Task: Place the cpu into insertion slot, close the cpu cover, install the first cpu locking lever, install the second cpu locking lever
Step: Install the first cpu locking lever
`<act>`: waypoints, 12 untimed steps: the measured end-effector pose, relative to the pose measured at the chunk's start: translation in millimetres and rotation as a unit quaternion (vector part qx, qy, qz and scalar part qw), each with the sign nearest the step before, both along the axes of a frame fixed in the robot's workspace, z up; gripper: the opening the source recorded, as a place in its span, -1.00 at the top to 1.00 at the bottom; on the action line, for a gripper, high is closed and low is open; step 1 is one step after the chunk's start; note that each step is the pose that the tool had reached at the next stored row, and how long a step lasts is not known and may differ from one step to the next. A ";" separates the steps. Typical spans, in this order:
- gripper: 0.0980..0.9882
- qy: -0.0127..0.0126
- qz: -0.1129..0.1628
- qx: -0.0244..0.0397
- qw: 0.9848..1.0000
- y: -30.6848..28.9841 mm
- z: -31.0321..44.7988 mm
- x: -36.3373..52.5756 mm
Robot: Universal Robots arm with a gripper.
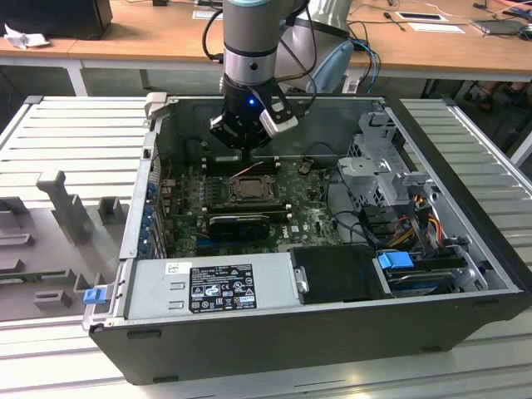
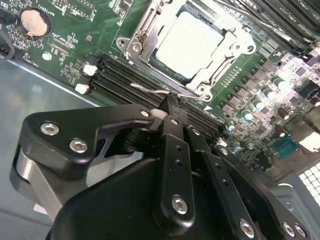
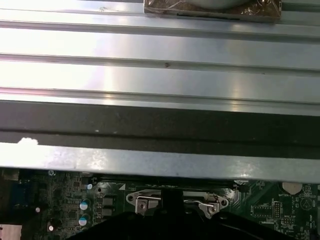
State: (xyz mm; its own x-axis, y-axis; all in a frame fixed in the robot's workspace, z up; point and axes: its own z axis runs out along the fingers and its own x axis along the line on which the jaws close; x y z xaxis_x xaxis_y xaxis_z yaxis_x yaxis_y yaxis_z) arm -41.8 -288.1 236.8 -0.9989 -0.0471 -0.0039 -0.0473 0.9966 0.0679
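Two steps look done, going by the second wrist view: the cpu (image 2: pixel 192 42) lies flat in the insertion slot (image 2: pixel 150 25), and the cpu cover (image 2: pixel 222 55) is down around it, its frame sitting on the chip's edges. Socket sits mid-motherboard (image 1: pixel 320 220) in the open computer case (image 1: pixel 332 332), seen in the exterior view at (image 1: pixel 247 189).

Lever work looks under way, not finished. A thin wire locking lever (image 2: pixel 150 90) runs along the socket's near edge, beside the black memory slots (image 2: pixel 120 75), and its bent end meets the fingertips. Whether it is latched under its hook, I cannot tell. The other lever's state is not readable either.

The gripper (image 2: pixel 171 102) is narrow, fingers drawn nearly together, tips right at the lever's end; looks like pinching or pressing it, but contact is hard to confirm. In the exterior view the gripper (image 1: pixel 238 143) hangs just above the socket's far edge.
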 end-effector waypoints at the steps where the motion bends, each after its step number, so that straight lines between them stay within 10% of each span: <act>1: 0.98 0.000 0.000 0.001 1.000 0.0 -1.5 0.0; 12: 0.98 0.000 0.000 0.011 1.000 0.8 -17.3 4.1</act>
